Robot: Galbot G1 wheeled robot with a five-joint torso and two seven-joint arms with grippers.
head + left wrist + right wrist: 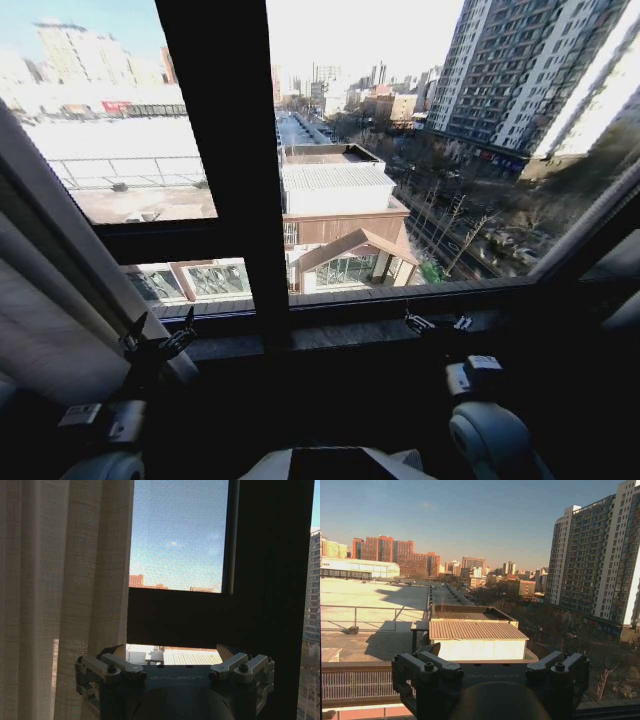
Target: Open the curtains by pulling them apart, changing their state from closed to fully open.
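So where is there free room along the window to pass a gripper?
Free: the sill between the left gripper and right gripper, below the dark frame bar. Crowded: far left, where the curtain hangs against the left gripper.

sheer white curtains (pixel 65 580), dark window frame (pixel 225 150)

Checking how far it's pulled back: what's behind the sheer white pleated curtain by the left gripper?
Behind the sheer white pleated curtain, only a bright patch of daylight shows through low down; anything else is veiled by the folds. Beside it the dark window frame and sky are uncovered. The left gripper sits nearby.
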